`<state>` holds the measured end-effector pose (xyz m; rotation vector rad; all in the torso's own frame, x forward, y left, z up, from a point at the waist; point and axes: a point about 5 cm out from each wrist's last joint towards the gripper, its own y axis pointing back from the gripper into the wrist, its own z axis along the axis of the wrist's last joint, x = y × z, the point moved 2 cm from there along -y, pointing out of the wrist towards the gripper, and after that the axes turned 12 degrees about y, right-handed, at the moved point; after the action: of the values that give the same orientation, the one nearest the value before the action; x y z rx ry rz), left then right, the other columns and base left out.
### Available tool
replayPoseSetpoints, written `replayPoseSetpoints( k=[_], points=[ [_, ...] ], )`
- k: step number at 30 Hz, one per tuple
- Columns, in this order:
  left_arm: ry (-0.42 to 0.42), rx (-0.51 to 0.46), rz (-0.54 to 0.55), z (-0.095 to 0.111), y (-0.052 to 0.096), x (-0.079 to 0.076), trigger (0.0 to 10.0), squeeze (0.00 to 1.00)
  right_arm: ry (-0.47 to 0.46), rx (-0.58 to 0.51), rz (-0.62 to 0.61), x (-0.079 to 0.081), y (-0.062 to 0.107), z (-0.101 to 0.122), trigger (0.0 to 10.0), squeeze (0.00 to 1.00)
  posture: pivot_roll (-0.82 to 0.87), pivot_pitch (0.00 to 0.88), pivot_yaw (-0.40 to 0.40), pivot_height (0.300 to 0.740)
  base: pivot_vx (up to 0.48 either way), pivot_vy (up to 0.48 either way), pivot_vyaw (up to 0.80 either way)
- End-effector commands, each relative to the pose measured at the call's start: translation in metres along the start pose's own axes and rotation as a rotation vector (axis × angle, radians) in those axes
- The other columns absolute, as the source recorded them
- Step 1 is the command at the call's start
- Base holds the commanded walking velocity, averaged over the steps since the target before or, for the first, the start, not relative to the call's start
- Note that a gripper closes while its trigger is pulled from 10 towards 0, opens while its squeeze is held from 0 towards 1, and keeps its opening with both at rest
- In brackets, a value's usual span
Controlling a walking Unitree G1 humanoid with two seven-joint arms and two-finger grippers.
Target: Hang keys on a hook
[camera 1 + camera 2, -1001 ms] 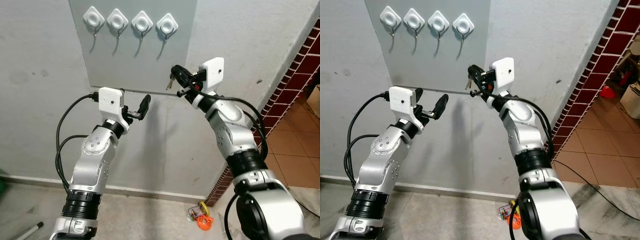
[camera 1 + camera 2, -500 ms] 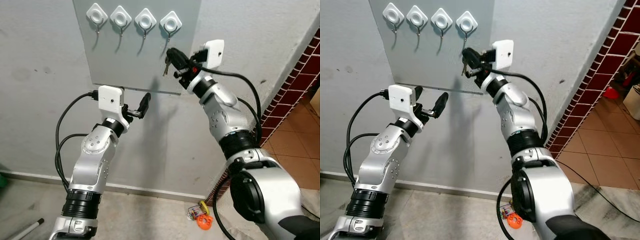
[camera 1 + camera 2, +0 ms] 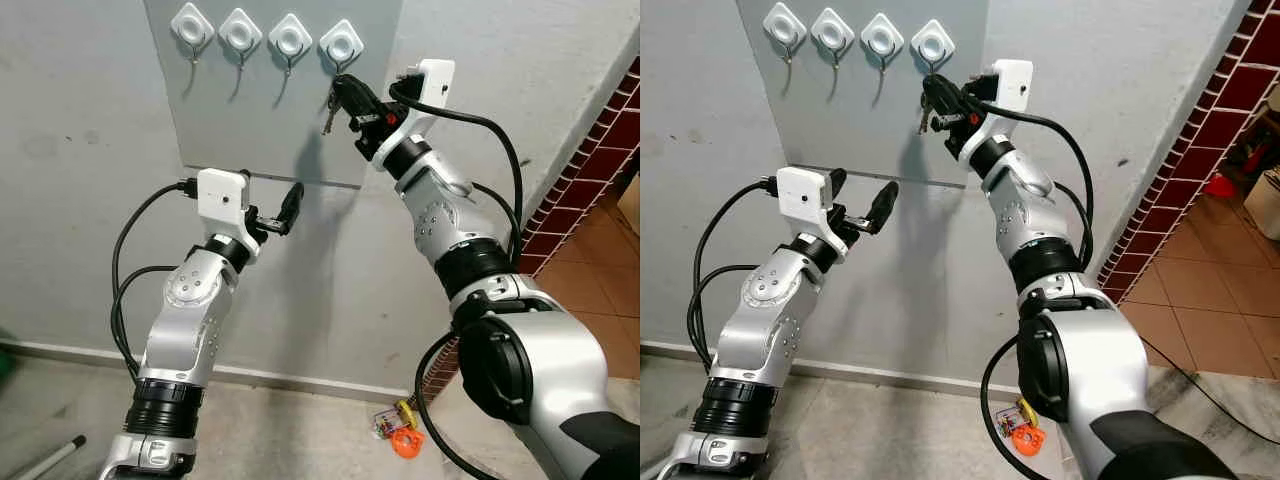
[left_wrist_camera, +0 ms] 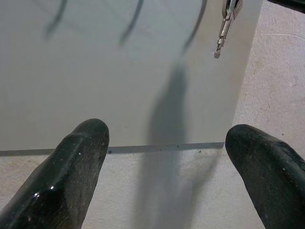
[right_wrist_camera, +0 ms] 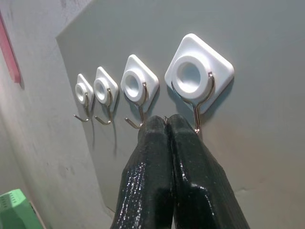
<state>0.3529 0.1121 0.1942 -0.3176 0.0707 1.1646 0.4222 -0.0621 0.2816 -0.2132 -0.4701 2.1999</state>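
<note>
Four white diamond-shaped hooks hang in a row on a grey wall panel. The rightmost hook is the one closest to my right gripper, which is raised just below and beside it. That gripper is shut on the keys, and one key dangles under its fingers. In the right wrist view the shut fingertips sit right beneath the rightmost hook; the keys are hidden behind them. My left gripper is open lower down, near the panel's bottom edge, with nothing in it. The dangling key shows above it.
A red brick wall runs down the right side, over a tiled floor. Small orange and yellow items lie on the floor by the wall's foot. A white stick lies at the lower left. Black cables loop off both arms.
My right gripper has carried the keys up and to the left, from just above the panel's bottom edge to just under the rightmost hook. The left arm has stayed put.
</note>
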Motion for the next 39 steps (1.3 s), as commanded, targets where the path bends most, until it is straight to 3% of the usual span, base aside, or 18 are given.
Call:
replayPoseSetpoints(
  k=[1,14,22,31,33,39],
  points=[
    [-0.012,-0.012,-0.008,0.005,-0.001,-0.005,10.0,0.00,-0.003,-0.027,0.011,0.001,-0.005,0.009,10.0,0.00,-0.01,0.000,-0.064,0.740,0.000,0.000,0.00],
    [-0.011,-0.013,-0.003,0.005,-0.001,-0.005,10.0,0.00,-0.083,-0.031,-0.009,0.001,-0.009,0.011,10.0,0.00,0.00,0.000,-0.065,0.740,0.000,0.000,0.00],
    [-0.008,-0.012,-0.003,0.005,0.000,-0.006,10.0,0.00,-0.204,-0.042,-0.042,-0.003,-0.010,0.011,10.0,0.00,0.00,0.000,-0.065,0.740,0.000,0.000,0.00],
    [-0.005,-0.017,0.000,0.006,-0.001,-0.006,10.0,0.00,-0.421,-0.023,-0.109,-0.008,-0.008,0.003,10.0,0.00,-0.01,0.000,-0.068,0.740,0.000,0.000,0.00],
    [-0.004,-0.018,0.000,0.006,-0.001,-0.006,10.0,0.00,-0.420,-0.003,-0.127,-0.009,-0.007,0.000,10.0,0.00,-0.01,0.000,-0.068,0.740,0.000,0.000,0.00],
    [-0.002,-0.018,0.000,0.006,-0.001,-0.007,10.0,0.00,-0.559,-0.020,-0.176,-0.015,-0.004,-0.003,10.0,0.00,-0.01,0.000,-0.067,0.740,0.000,0.000,0.00]
  ],
)
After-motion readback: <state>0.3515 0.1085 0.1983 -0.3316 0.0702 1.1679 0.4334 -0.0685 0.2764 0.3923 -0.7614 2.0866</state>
